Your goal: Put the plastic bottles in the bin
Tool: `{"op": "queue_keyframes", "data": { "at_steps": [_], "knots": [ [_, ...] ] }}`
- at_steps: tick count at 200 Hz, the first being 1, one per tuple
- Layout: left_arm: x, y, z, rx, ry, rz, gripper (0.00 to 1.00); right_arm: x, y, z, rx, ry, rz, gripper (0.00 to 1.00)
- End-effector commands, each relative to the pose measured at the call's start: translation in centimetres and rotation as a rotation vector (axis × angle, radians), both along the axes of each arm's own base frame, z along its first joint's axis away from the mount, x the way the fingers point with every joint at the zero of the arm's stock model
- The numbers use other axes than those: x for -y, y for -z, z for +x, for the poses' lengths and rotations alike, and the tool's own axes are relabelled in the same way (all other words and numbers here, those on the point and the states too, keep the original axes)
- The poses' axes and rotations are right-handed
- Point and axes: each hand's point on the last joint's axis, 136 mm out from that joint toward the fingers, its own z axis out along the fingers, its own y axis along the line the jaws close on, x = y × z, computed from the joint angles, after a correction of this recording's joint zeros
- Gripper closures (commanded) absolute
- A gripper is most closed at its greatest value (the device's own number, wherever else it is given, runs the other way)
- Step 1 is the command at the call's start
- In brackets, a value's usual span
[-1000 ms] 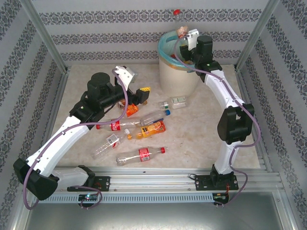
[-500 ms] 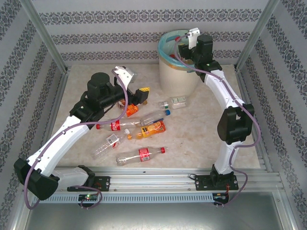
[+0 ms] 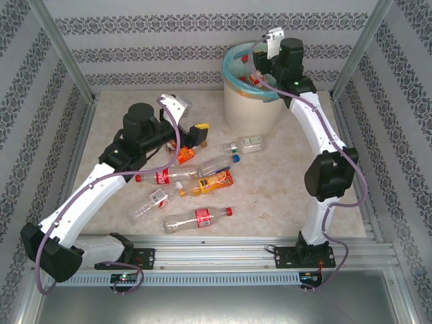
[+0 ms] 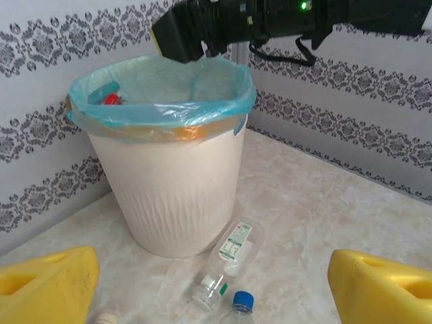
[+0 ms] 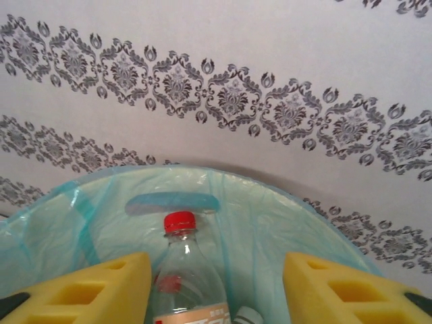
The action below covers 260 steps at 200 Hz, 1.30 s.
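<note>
Seen from above, the left claw [image 3: 201,133] hung released, with plastic bottles [image 3: 214,181] scattered just beneath and behind it and the bin [image 3: 250,111] ahead. Its wrist view showed wide-spread fingers [image 4: 47,287] and the bin beyond them. The right claw [image 5: 216,266] was released above the bin, with a red-capped bottle [image 5: 185,270] below, between its fingers.

Red-capped bottle [image 5: 183,273] now down inside bin [image 3: 251,113].
</note>
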Motion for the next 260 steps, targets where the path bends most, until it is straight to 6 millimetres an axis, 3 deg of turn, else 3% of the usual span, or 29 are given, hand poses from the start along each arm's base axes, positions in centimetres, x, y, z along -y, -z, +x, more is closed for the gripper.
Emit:
{"op": "queue_keyframes", "data": {
  "at_steps": [1, 65, 96, 97, 102, 139, 164, 216, 242, 260],
  "knots": [
    [-0.7, -0.9, 0.3, 0.017, -0.022, -0.024, 0.12, -1.1, 2.9, 0.0, -0.107, -0.043, 0.032, 0.48],
    [-1.4, 0.6, 1.2, -0.062, -0.07, -0.021, 0.12, -2.0, 2.8, -0.3, -0.203, -0.06, 0.142, 0.6],
    [-1.7, 0.9, 1.6, -0.097, -0.097, -0.023, 0.13, -0.3, 4.2, 0.9, -0.306, 0.076, 0.195, 0.69],
    [-1.7, 0.9, 1.6, -0.096, -0.097, -0.023, 0.13, -0.3, 3.4, 1.1, -0.288, 0.076, 0.202, 0.7],
    [-1.8, 1.0, 1.6, -0.098, -0.099, -0.025, 0.13, -0.1, 3.7, 1.3, -0.31, 0.082, 0.216, 0.71],
    [-2.0, 1.3, 1.8, -0.136, -0.125, -0.059, 0.14, -2.0, 4.1, 1.0, -0.381, 0.026, 0.25, 0.75],
    [-2.1, 1.9, 1.7, -0.177, -0.13, -0.069, 0.14, -3.4, 1.8, -0.1, -0.332, -0.011, 0.249, 0.73],
    [-3.0, 2.7, 0.5, -0.288, -0.163, -0.035, 0.15, -5.8, -4.9, -4.7, -0.222, -0.085, 0.219, 0.7],
    [-3.7, 2.2, -1.0, -0.298, -0.163, -0.046, 0.15, -7.4, -7.7, -8.8, -0.195, -0.138, 0.184, 0.69],
    [-4.3, 2.1, -2.3, -0.313, -0.164, -0.042, 0.16, -9.7, -8.0, -12.4, -0.192, -0.214, 0.113, 0.66]
  ]
}}
